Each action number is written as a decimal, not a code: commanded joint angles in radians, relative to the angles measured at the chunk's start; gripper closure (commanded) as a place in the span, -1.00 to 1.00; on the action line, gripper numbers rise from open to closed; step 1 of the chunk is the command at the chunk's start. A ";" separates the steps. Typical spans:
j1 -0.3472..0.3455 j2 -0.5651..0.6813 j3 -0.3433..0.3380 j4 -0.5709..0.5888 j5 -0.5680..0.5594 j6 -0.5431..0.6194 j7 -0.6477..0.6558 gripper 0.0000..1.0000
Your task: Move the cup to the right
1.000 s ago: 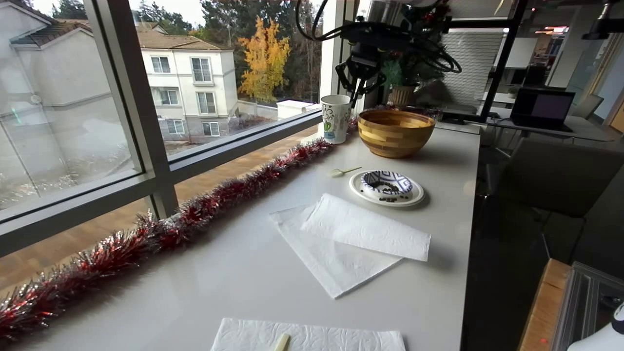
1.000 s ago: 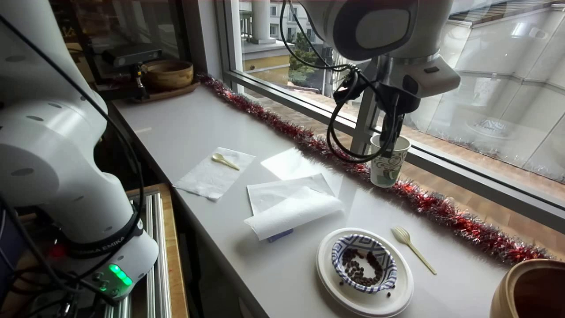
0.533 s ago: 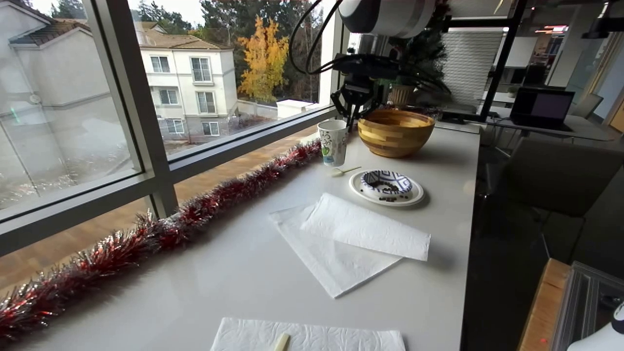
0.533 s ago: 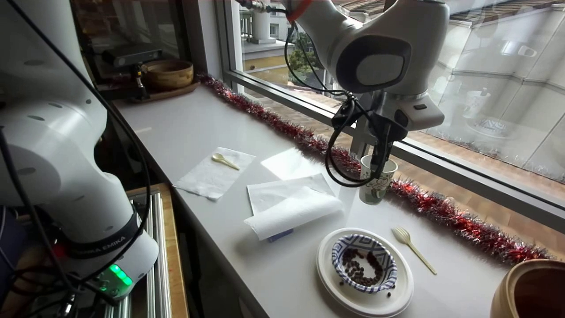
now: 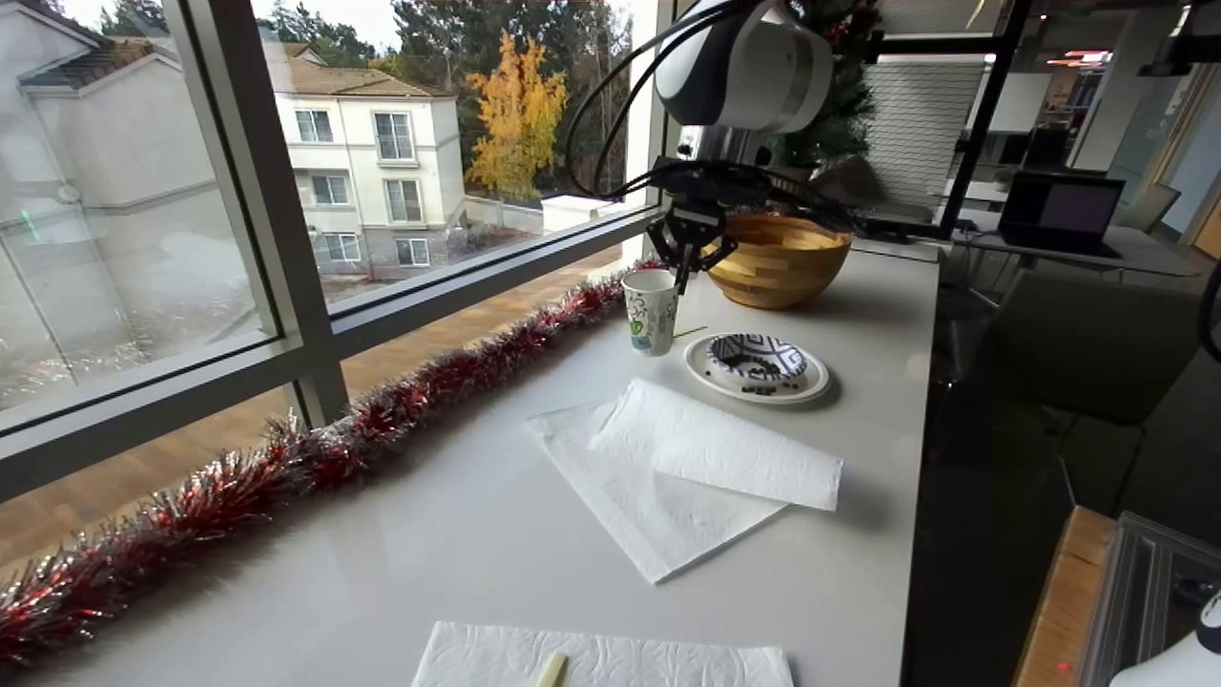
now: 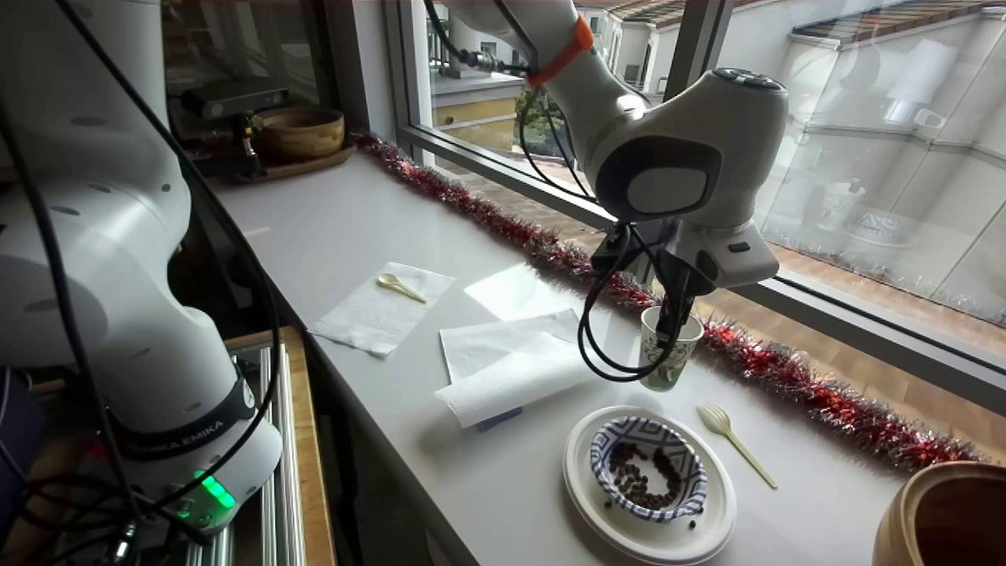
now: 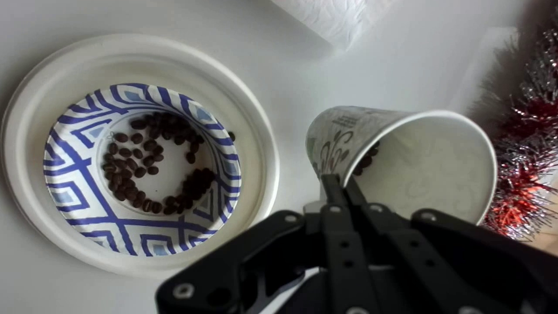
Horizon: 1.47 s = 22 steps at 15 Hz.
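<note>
Off-white paper with small printed curls is the material of the cup [image 5: 651, 315], which is about upright in both exterior views, between the red-and-silver garland [image 5: 410, 410] and the white plate [image 6: 579, 483]. The tool [image 7: 344, 185] has its jaws almost together on the cup's wall: one jaw is inside the rim, one outside. Some dark beans [image 7: 366, 161] lie inside. Whether the cup's bottom touches the bench [image 5: 448, 534], I cannot tell.

Taking hold is done, and I judge that carrying or lowering is the present step. Setting down and letting go remain. How much of the way to the right is made, I cannot say, because whose right is meant is not clear.

In an exterior view, the garland runs near the cup on the left, and the wooden bowl [image 5: 777, 272] stands farther, to the right. The plate, bearing the patterned bowl [image 5: 777, 351], is at the near right; beyond it comes the bench's edge. Nearer lie white paper towels [image 5: 720, 444], and to their left, I judge, is the widest room for moving. In an exterior view, a pale fork [image 6: 739, 445] lies right of the cup, apart from it.
</note>
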 commanded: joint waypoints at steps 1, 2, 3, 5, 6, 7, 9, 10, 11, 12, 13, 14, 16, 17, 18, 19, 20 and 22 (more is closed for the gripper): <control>0.002 0.048 -0.005 0.024 0.060 0.038 -0.046 0.98; 0.002 0.055 -0.004 0.023 0.070 0.045 -0.056 0.98; 0.001 0.062 -0.003 0.022 0.078 0.053 -0.062 0.98; 0.001 0.074 -0.002 0.021 0.091 0.066 -0.083 0.98; 0.001 0.077 -0.002 0.022 0.095 0.063 -0.092 0.79; -0.001 0.072 0.000 0.024 0.103 0.050 -0.104 0.42; 0.008 0.040 -0.007 0.027 0.081 0.012 -0.116 0.17; 0.020 0.013 -0.018 0.029 0.045 -0.029 -0.116 0.02; 0.032 -0.020 -0.027 0.034 0.008 -0.079 -0.120 -0.11; 0.047 -0.061 -0.035 0.036 -0.038 -0.132 -0.127 -0.24; 0.055 -0.104 -0.032 0.043 -0.079 -0.204 -0.151 -0.40; 0.056 -0.145 -0.019 0.048 -0.093 -0.256 -0.183 -0.52; 0.077 -0.220 0.005 0.064 -0.132 -0.364 -0.215 -0.80; 0.087 -0.265 0.024 0.061 -0.134 -0.419 -0.238 -0.93; 0.101 -0.298 0.043 0.055 -0.136 -0.460 -0.255 -0.99; 0.116 -0.326 0.064 0.052 -0.152 -0.495 -0.264 -1.00; 0.127 -0.350 0.083 0.051 -0.160 -0.527 -0.281 -1.00; 0.117 -0.320 0.086 0.078 -0.134 -0.515 -0.262 -1.00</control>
